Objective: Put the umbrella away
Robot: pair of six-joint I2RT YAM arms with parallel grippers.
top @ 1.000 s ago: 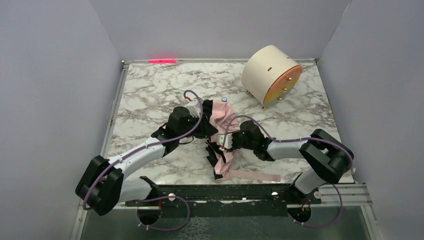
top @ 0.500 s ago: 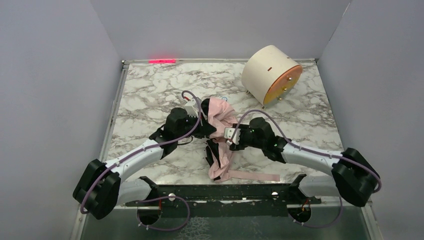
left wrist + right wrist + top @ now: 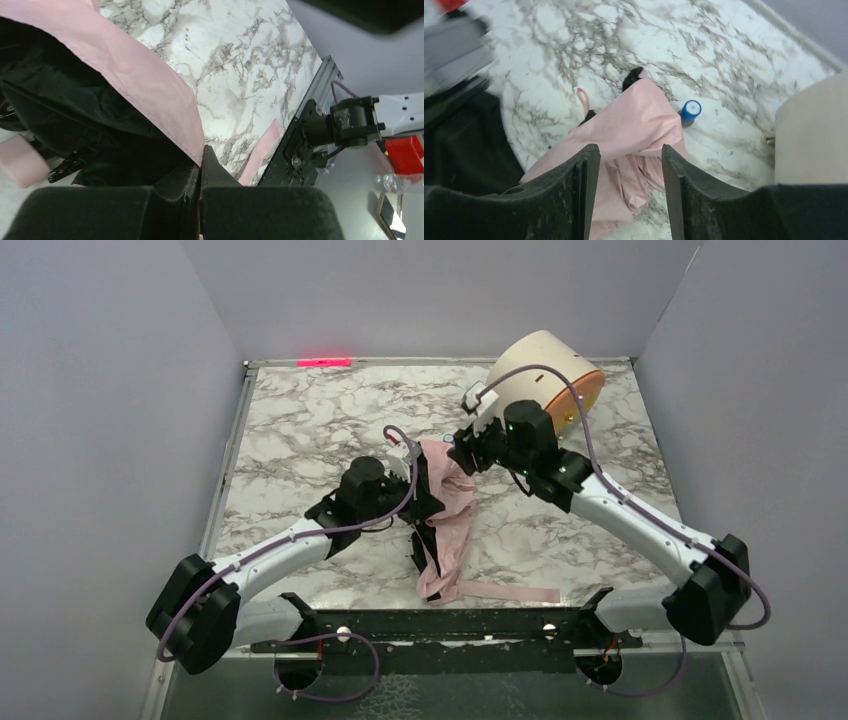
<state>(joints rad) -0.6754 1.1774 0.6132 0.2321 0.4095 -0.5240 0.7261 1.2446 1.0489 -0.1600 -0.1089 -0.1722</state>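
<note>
The left gripper (image 3: 202, 150) was clenched shut at the nine o'clock edge of the umbrella (image 3: 448, 530). The right gripper (image 3: 630, 152) hung released, jaws apart, over its twelve o'clock end.

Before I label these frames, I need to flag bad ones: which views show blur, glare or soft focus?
Top external: sharp, evenly lit; only the red light at the far edge blooms. Left wrist: marble table crisp, the shut left end effector close and soft. Right wrist: umbrella clear, upper-left corner smeared by motion blur.
</note>
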